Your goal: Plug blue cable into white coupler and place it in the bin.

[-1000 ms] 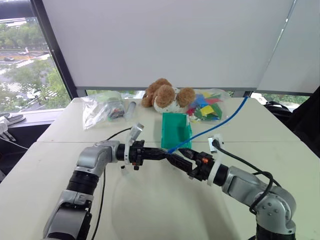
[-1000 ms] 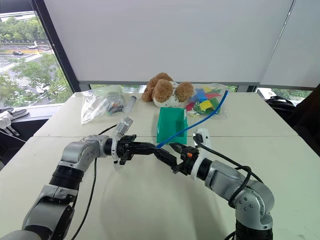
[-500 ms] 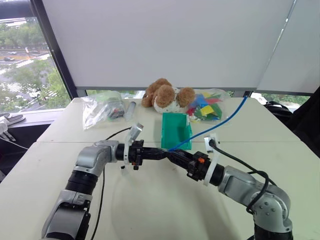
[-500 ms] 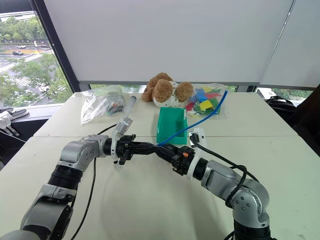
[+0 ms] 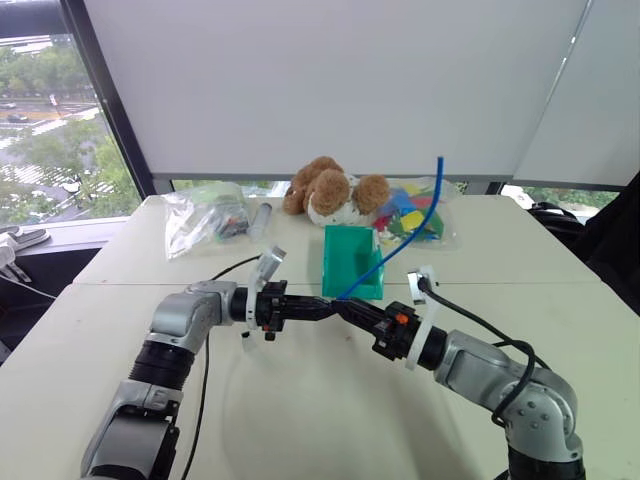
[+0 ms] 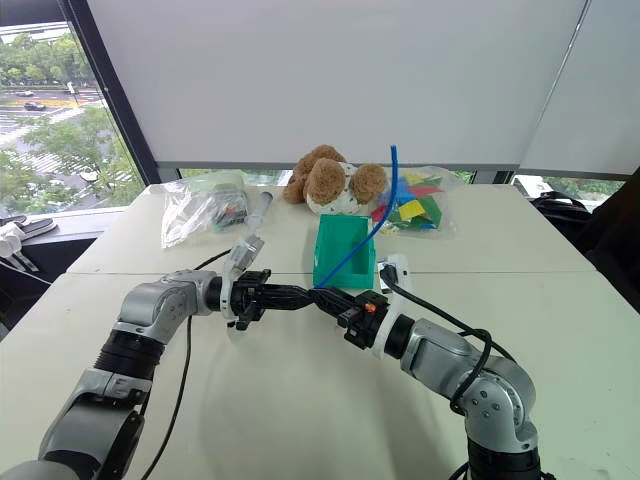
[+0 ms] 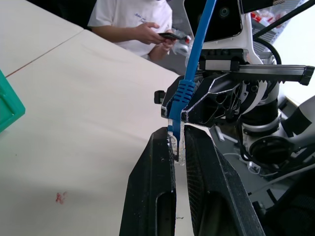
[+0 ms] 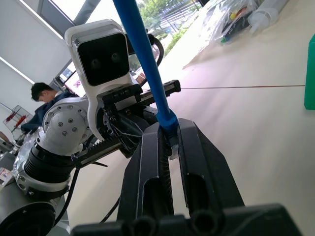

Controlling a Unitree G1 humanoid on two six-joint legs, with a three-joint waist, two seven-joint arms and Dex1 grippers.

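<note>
Blue cable (image 5: 405, 240) clenched at its plug end between right gripper (image 5: 345, 306) and left gripper (image 5: 327, 305), near the bin (image 5: 352, 262).

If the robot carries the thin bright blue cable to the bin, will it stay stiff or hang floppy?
The thin bright blue cable is probably springy rather than limp: it rises in an arc above the right gripper. It looks light. Its free end may swing and miss the teal-green plastic bin.

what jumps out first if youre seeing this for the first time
The two grippers meet tip to tip over the white table, the right gripper pinching the blue cable, which arcs up over the teal bin. Behind the bin sits a brown teddy bear between clear plastic bags.
</note>
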